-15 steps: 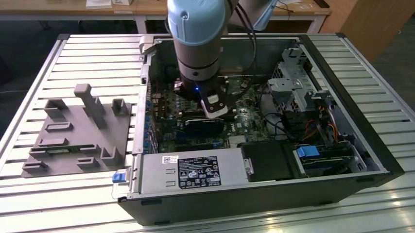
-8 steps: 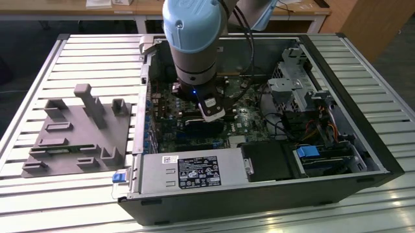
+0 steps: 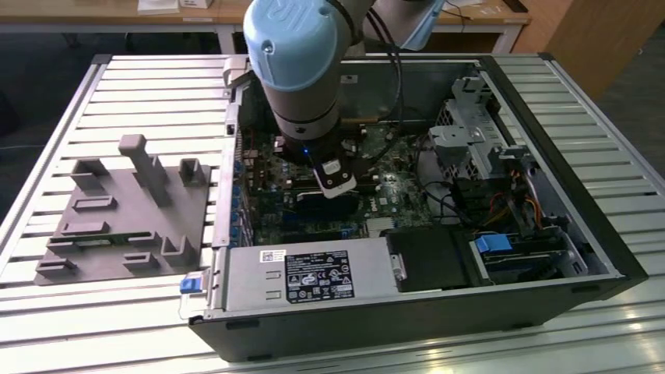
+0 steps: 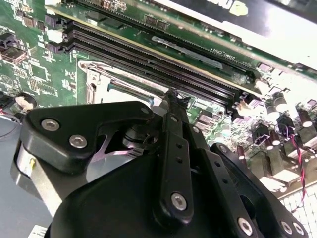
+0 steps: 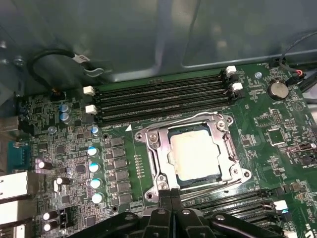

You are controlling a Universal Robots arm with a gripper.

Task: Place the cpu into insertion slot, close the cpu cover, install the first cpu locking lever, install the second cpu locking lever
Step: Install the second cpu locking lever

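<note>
Dull silver-grey square cpu (image 5: 194, 154) already sits in the square dark insertion slot (image 5: 216, 177) on the green circuit board (image 5: 277, 114). The thin silver metal cpu cover frame (image 5: 157, 154) lies flat over it, chip top showing through the square window, so cover looks closed.

Black claw (image 5: 171, 194) is down at the edge of the socket, fingertips pressed together with nothing between them. Judged reason: closed tips make a narrow pusher for the thin wire locking lever (image 5: 210, 184) running along that side of the frame. Whether the tips actually touch the lever is hard to tell.

In the second wrist view the claw (image 4: 171, 94) body hides most of the socket. In the exterior view the grey-blue arm (image 3: 301, 70) hangs into the open black computer case (image 3: 582, 257) on the slatted metal table (image 3: 156, 78) and blocks the socket.
</note>
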